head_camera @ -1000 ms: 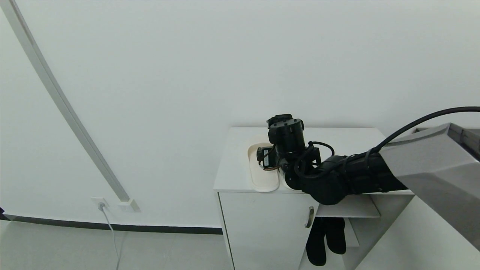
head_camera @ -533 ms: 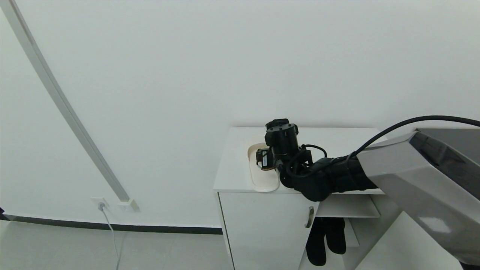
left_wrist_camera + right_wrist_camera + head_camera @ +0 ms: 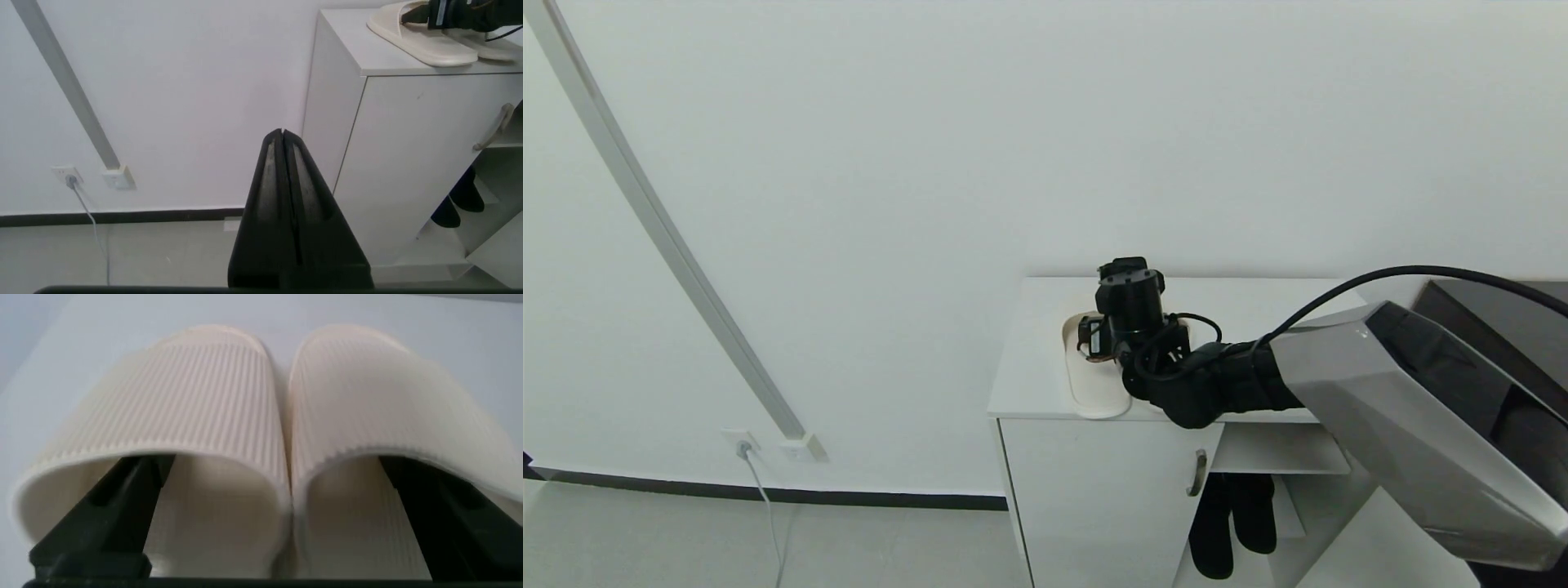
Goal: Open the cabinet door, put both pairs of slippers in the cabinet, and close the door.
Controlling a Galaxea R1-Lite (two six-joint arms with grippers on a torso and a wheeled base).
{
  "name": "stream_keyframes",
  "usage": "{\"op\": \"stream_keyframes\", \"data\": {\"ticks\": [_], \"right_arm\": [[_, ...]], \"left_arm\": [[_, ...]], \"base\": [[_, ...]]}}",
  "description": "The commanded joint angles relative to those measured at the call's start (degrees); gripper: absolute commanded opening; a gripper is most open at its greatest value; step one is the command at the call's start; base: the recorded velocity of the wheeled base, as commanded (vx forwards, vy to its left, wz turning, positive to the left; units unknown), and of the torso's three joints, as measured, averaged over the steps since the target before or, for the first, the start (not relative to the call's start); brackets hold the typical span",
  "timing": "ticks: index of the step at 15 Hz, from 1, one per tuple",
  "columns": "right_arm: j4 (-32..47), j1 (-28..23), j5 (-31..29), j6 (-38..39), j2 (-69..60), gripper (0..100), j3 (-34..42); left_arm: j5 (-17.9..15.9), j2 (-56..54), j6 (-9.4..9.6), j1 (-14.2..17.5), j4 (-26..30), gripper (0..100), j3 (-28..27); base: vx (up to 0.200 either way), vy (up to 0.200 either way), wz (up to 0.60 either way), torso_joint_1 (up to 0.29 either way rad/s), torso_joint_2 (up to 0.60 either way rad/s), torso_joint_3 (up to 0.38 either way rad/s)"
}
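— Slippers, the cream pair [image 3: 1094, 392]: where do we see them?
— Well left of the cabinet [image 3: 1094, 490], our left gripper [image 3: 282, 135] is pinched together, holding nothing. The pair lies side by side on the cabinet's top. Our right gripper [image 3: 282, 482] is spread wide, one finger [image 3: 106, 514] under each strap. The black pair [image 3: 1232, 523] sits in the open compartment below.

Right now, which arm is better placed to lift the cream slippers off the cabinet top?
Right. The right gripper is open with a finger inside each of the cream slippers; the left gripper is shut, well left of the cabinet.
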Motion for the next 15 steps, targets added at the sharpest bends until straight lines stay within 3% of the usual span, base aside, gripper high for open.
{"op": "stream_keyframes", "data": {"ticks": [1,2,10,15], "right_arm": [[-0.8,-0.2,0.0,-0.1,2.3,100,-2.0],[-1.5,-0.2,0.0,-0.4,2.5,0,-2.0],[-3.4,-0.1,-0.1,-1.2,0.8,0,-0.2],[-10.0,0.7,6.7,-2.6,-17.7,0,20.7]], "left_arm": [[0.0,0.1,-0.01,0.0,0.0,0,0.0],[0.0,0.1,-0.01,0.0,-0.1,0,0.0],[0.0,0.1,-0.1,0.0,0.0,0,0.0],[0.0,0.1,-0.1,0.0,0.0,0,0.0]], "base": [[0.0,0.0,0.0,0.0,0.0,0.0],[0.0,0.0,0.0,0.0,0.0,0.0],[0.0,0.0,0.0,0.0,0.0,0.0],[0.0,0.0,0.0,0.0,0.0,0.0]]}}
